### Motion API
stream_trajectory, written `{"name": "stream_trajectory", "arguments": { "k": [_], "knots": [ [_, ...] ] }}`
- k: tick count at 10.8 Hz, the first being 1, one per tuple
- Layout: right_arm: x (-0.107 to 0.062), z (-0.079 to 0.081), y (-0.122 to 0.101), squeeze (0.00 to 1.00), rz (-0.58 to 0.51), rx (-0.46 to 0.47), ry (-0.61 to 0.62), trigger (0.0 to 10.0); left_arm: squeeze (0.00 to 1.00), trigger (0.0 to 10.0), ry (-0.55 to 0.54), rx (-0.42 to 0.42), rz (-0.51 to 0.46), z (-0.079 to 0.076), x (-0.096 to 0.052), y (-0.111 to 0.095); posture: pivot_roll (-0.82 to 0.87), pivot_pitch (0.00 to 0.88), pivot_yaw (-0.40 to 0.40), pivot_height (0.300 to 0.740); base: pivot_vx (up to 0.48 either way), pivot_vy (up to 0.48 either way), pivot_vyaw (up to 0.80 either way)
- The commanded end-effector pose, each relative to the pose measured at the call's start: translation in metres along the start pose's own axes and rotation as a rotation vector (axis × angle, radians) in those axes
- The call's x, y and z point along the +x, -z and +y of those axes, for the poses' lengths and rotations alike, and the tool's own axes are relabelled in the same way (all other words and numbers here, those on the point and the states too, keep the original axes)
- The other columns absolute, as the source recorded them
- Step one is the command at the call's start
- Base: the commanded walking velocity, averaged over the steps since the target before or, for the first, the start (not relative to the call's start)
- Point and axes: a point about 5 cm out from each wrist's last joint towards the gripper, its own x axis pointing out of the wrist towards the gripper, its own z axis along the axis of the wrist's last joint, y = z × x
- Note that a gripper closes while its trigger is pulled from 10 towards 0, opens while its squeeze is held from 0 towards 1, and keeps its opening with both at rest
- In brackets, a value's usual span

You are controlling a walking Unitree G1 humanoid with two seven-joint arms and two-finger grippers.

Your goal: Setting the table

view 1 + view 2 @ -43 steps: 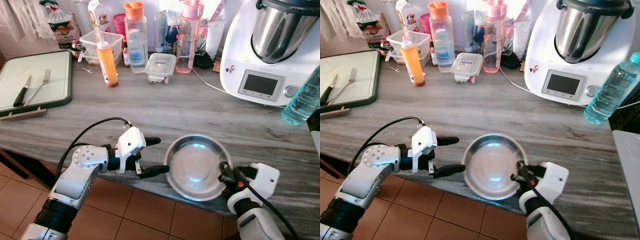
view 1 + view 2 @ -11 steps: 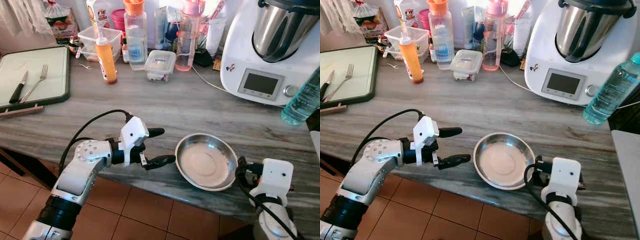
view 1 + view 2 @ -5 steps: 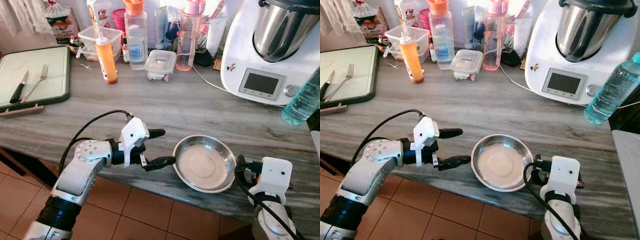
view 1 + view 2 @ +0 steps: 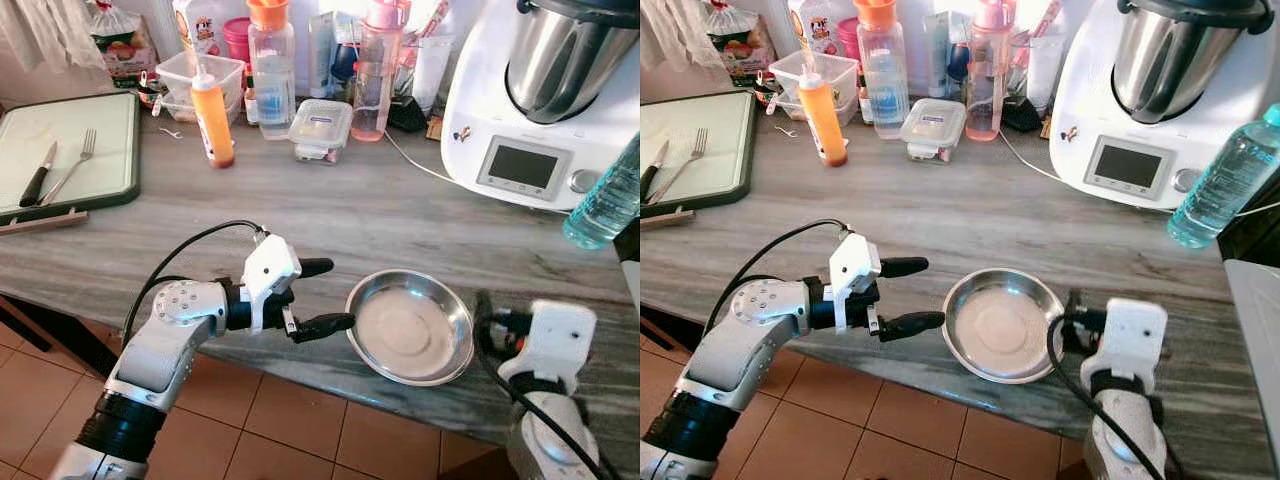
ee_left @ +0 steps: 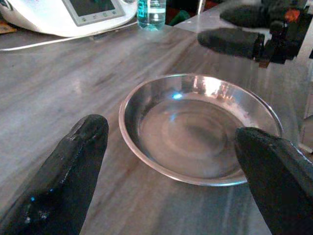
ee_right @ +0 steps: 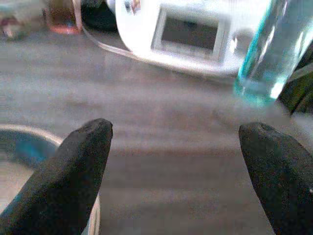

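Shiny steel bowl (image 4: pixel 410 326), matt grey stone-look counter (image 4: pixel 330 215), clear plastic bottle (image 4: pixel 1220 180)

You are looking at a shiny silver bowl (image 4: pixel 410 326) on a grey, wood-grained desk (image 4: pixel 330 215). Black fingers (image 4: pixel 322 325) are showing on the white-cased left gripper (image 4: pixel 322 296). An orange sauce bottle (image 4: pixel 213 119), a turquoise water bottle (image 4: pixel 606 200) and a green-rimmed white board (image 4: pixel 68 155) are standing out.

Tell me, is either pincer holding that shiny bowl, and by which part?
Nothing is held. The metal bowl rests on the counter. The left pincer is open beside its rim, and the right pincer is open too, clear of the bowl.
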Motion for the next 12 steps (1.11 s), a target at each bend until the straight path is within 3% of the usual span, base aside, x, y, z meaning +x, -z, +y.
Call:
{"name": "stream_trajectory", "arguments": {
  "k": [1, 2, 4, 6, 7, 10, 12],
  "knots": [
    [-0.002, -0.001, -0.011, 1.0, -0.065, -0.053, 0.014, 10.0, 0.0, 10.0, 0.008, 0.018, -0.015, -0.002, 0.001, -0.006, 0.09, 0.105, -0.001, 0.74, 0.0, 0.0, 0.0],
    [-0.003, 0.0, -0.016, 1.0, -0.114, -0.113, 0.013, 10.0, 0.0, 10.0, -0.003, 0.01, -0.024, 0.0, 0.001, -0.008, 0.09, 0.105, 0.0, 0.74, 0.0, 0.0, 0.0],
    [-0.005, 0.005, -0.02, 1.0, -0.151, -0.098, -0.005, 10.0, 0.0, 10.0, -0.127, -0.001, -0.073, 0.007, 0.003, -0.008, 0.09, 0.105, 0.005, 0.74, 0.0, 0.0, 0.0],
    [-0.007, 0.008, -0.025, 1.0, -0.185, -0.068, -0.015, 10.0, 0.0, 10.0, -0.347, -0.01, -0.172, 0.013, 0.001, -0.009, 0.09, 0.099, 0.003, 0.74, 0.0, 0.0, 0.0],
    [-0.007, 0.007, -0.025, 1.0, -0.188, -0.061, -0.014, 10.0, 0.0, 10.0, -0.532, -0.008, -0.249, 0.016, -0.006, -0.01, 0.09, 0.095, -0.002, 0.74, 0.0, 0.0, 0.0],
    [-0.008, 0.004, -0.025, 1.0, -0.193, -0.049, -0.021, 10.0, 0.0, 10.0, -0.792, -0.016, -0.18, 0.01, -0.032, 0.018, 0.1, 0.115, -0.016, 0.74, 0.0, 0.0, 0.0],
    [-0.011, 0.006, -0.024, 1.0, -0.188, -0.041, -0.018, 10.0, 0.0, 10.0, -0.904, -0.015, -0.119, 0.005, -0.048, 0.032, 0.13, 0.125, -0.024, 0.74, 0.0, 0.0, 0.0]
  ]
}}
